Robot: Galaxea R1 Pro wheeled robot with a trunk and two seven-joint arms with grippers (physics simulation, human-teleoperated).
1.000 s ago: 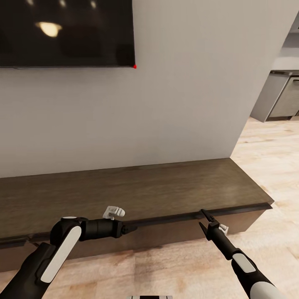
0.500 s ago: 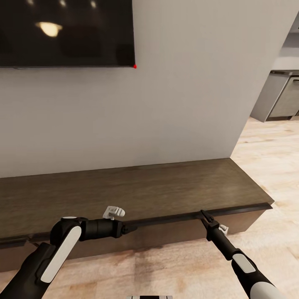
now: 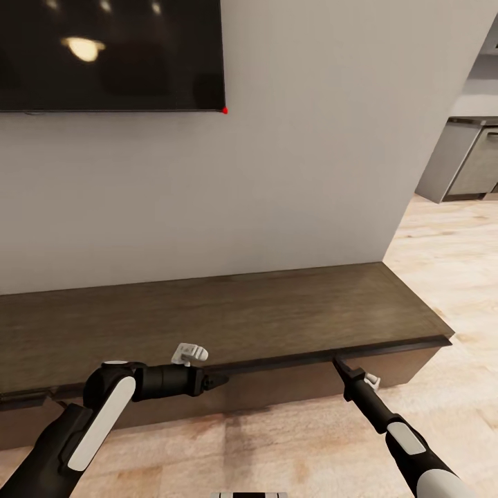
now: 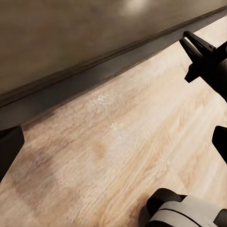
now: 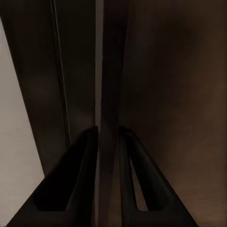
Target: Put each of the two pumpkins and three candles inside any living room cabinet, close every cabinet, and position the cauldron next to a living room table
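The long, low dark-brown cabinet [image 3: 277, 318] runs along the wall under the television. My right gripper [image 3: 337, 361] is shut, its tips closed on the lip along the top of the cabinet's front. The right wrist view has its two fingers [image 5: 85, 170] almost together on either side of the lip. My left gripper [image 3: 220, 380] hovers open a little in front of the cabinet's front, pointing right. From the left wrist, its fingers [image 4: 9, 146] stand wide apart over the floor, with the right gripper [image 4: 196, 45] at the cabinet's edge [image 4: 94, 61]. Pumpkins, candles, cauldron and table are out of view.
A black television [image 3: 111, 55] hangs on the grey wall above the cabinet. Light wood floor [image 3: 449, 242] lies in front and past the cabinet's right end [image 3: 443, 340]. Grey kitchen units [image 3: 470, 159] stand far right.
My right gripper's fingers have gone from open to shut on the lip of the cabinet's front. The front edge has not visibly moved. The left arm has held still.
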